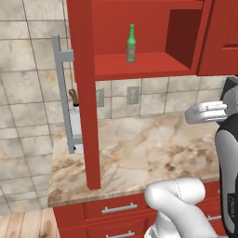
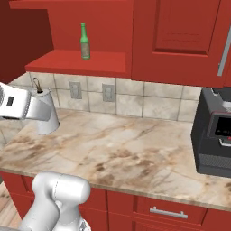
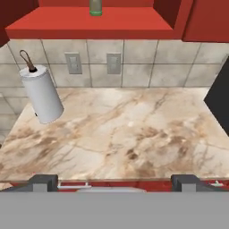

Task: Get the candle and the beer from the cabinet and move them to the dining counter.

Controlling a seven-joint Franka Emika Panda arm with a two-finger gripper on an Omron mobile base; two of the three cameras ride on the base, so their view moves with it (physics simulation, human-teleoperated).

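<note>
Marbled counter (image 3: 125,134) below level hand, fingers (image 3: 44,182) wide apart, facing beer (image 1: 131,43).

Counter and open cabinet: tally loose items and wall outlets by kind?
Bottle: 1, in the cabinet
Paper towel roll: 1, on the counter
Black appliance: 1, on the counter
Wall outlets: 2
Total: 5

The two dark finger tips of the gripper (image 3: 114,182) stand wide apart over a beige-and-brown marbled stone counter (image 3: 120,134). A white paper-towel roll (image 3: 42,94) stands at its left. Two grey wall outlets (image 3: 73,63) sit on the tiled backsplash (image 3: 170,67). Above, the dark green glass bottle's (image 3: 95,7) base rests on the red wooden cabinet shelf (image 3: 89,24).
</note>
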